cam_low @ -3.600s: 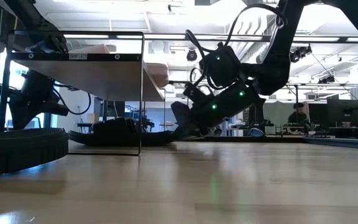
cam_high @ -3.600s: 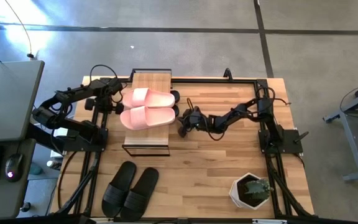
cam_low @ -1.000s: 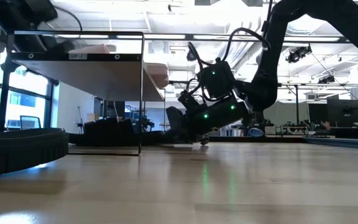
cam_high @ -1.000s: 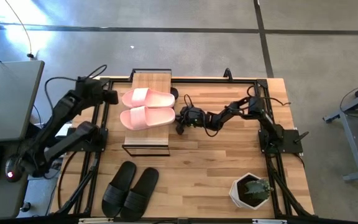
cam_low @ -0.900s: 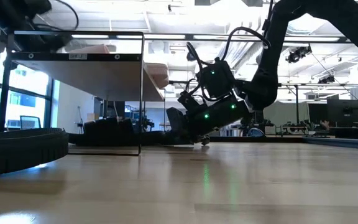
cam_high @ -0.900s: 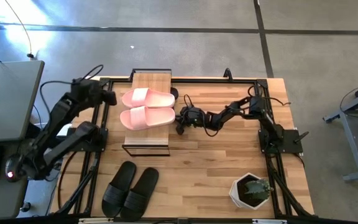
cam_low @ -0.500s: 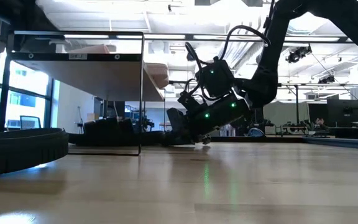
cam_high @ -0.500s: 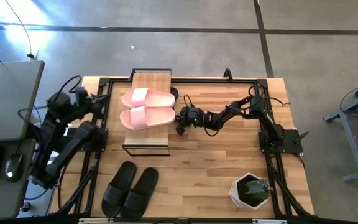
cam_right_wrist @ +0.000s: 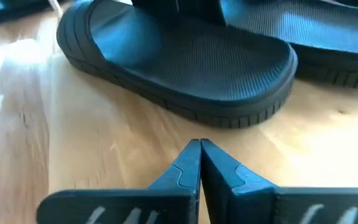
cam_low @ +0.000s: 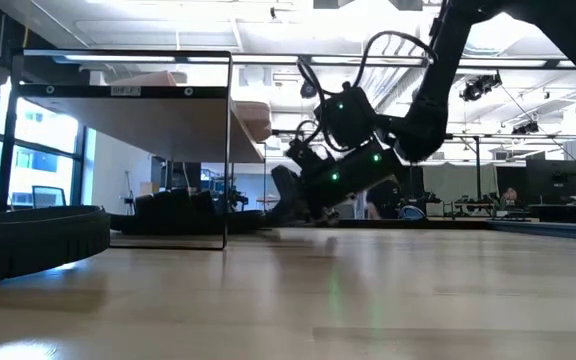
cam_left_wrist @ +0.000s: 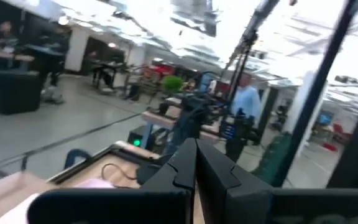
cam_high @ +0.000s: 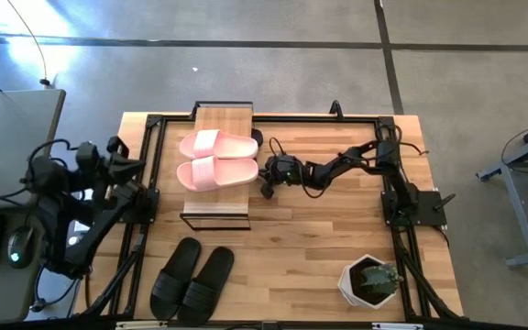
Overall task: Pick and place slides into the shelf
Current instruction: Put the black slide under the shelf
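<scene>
The right end effector (cam_right_wrist: 199,144), fingers pressed together, is held just short of a matte black rubber slide (cam_right_wrist: 179,65) under the wooden-topped, black-framed shelf (cam_high: 223,124) near the table's far edge. The fingers should be spread before the slide's heel is gripped.

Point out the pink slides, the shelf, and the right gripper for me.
pink slides (cam_high: 216,159): high view, on the strap area between the two sandals lying on top.
shelf (cam_high: 224,117): high view, bare far end of its wooden plank.
right gripper (cam_high: 266,174): high view, shut fingertips beside the shelf.

2 pink slides (cam_high: 216,158), 4 black slides (cam_high: 192,278), 1 shelf (cam_high: 225,116).
</scene>
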Robot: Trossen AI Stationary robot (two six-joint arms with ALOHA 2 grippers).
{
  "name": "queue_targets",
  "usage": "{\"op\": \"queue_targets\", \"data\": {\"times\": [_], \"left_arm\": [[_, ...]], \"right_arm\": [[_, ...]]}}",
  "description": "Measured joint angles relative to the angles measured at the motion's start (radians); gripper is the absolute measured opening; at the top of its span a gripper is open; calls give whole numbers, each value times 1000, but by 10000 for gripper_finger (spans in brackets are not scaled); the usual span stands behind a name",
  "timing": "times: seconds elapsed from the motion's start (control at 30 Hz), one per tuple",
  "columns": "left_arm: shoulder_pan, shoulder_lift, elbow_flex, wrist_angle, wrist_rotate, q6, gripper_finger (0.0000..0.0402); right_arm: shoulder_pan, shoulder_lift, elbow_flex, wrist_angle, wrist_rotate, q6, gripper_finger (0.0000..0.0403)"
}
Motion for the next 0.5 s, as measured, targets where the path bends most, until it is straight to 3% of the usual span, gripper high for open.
{"op": "queue_targets", "data": {"times": [0.23, 0.4, 0.5], "left_arm": [[1, 0, 43, 62, 131, -72, 0], [1, 49, 46, 313, 19, -110, 0], [1, 127, 46, 413, -68, -48, 0]], "right_arm": [[0, -38, 1, -33, -18, -44, 0], [-4, -38, 1, -37, -36, -33, 0], [-4, -38, 1, -32, -52, -33, 0]]}}
